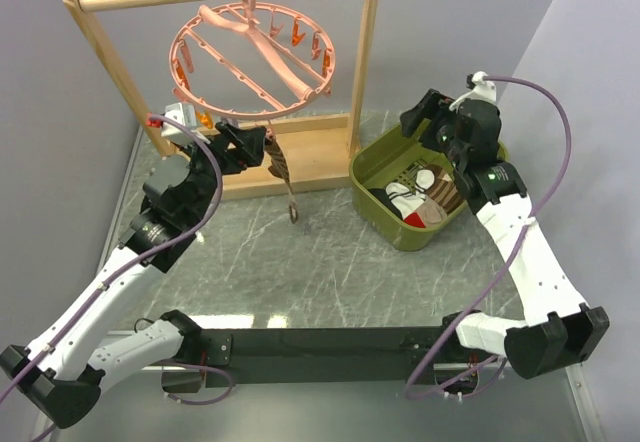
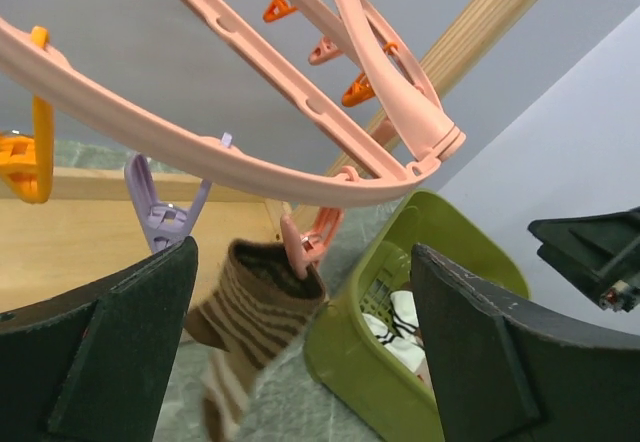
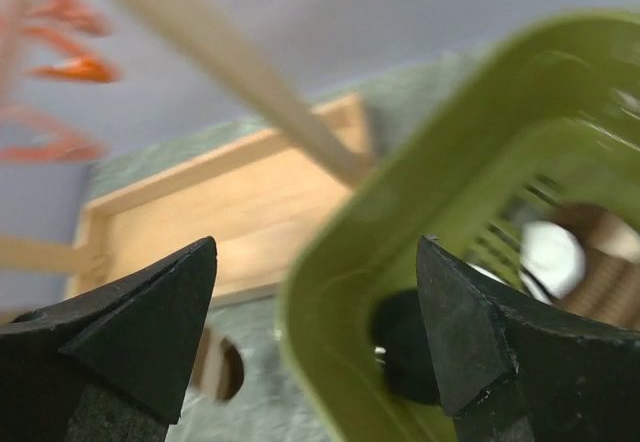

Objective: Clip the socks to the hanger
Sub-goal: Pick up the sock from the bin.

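Frankly, the striped sock (image 2: 255, 312) hangs from a pink clip (image 2: 303, 247) on the hanger (image 2: 200, 152) by its cuff edge only, I think, so my left tool (image 1: 243, 148), wide and empty beside it, could brush it loose. Its long axis runs vertical, cuff up, toe down; my right tool (image 3: 315, 247) gapes empty over the green basket (image 3: 450, 112).
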Action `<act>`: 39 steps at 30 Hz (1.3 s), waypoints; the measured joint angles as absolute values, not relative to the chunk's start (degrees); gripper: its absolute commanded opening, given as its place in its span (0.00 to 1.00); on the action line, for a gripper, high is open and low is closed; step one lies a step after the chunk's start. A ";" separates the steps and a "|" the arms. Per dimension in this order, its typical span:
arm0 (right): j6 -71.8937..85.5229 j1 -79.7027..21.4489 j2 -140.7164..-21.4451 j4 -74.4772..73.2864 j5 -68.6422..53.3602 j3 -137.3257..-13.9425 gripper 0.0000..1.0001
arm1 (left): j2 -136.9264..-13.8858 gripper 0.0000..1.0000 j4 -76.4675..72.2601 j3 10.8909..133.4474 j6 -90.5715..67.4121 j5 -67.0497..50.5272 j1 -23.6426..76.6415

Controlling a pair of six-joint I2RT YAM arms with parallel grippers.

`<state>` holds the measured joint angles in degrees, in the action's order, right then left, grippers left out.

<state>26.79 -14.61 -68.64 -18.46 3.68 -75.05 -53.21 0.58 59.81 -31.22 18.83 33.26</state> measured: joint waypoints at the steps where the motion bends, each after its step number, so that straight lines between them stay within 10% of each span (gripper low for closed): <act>1: 27.00 -13.72 -69.25 -19.51 4.78 -74.98 0.87 | -53.12 0.93 1.02 60.16 -30.72 17.87 32.67; 22: 29.56 -1.41 -98.32 -36.77 11.84 -87.18 0.91 | -52.07 0.99 7.11 57.39 -33.34 5.96 19.03; 39: 24.05 2.63 -110.61 -53.74 13.91 -106.67 0.72 | -71.18 0.98 17.45 82.87 -39.68 10.50 18.83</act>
<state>24.05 2.63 -110.61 -53.74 13.91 -106.67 -71.18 17.45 82.87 -39.68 10.50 18.83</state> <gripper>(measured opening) 0.725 0.983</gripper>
